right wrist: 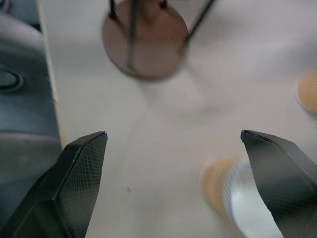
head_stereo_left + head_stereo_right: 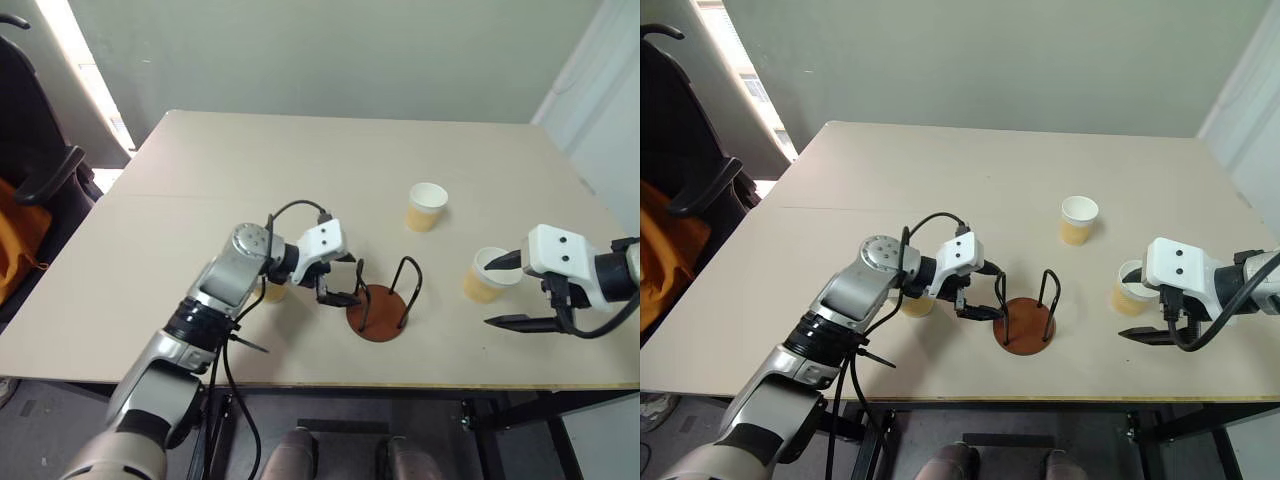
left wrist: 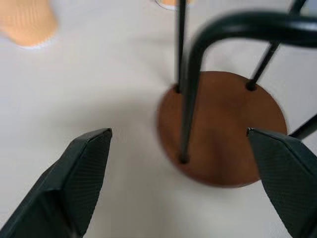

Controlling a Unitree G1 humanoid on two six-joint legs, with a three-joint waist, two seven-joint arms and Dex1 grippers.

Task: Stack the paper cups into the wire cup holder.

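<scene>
Now both tools gape wide, holding nothing. Right tool point(image 2: 505, 292) should straddle the nearest cup point(image 2: 487, 276) squarely, perhaps lower, before closing; the empty holder point(image 2: 380, 310) waits mid-tabletop point(image 2: 300, 170).

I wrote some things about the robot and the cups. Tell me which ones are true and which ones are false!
1. The wire cup holder already has a cup in it. False: its round base is bare.
2. Both grippers are open. True: the left gripper and the right gripper both have their fingers spread wide.
3. The right gripper is holding a cup. False: the cup stands on the table near it, not gripped.
4. One cup stands alone farther back on the table. True.
5. The left gripper is next to the holder. True: its fingers point at the wire loops.
6. The cups are blue. False: they are pale yellow-tan outside with white rims.
</scene>
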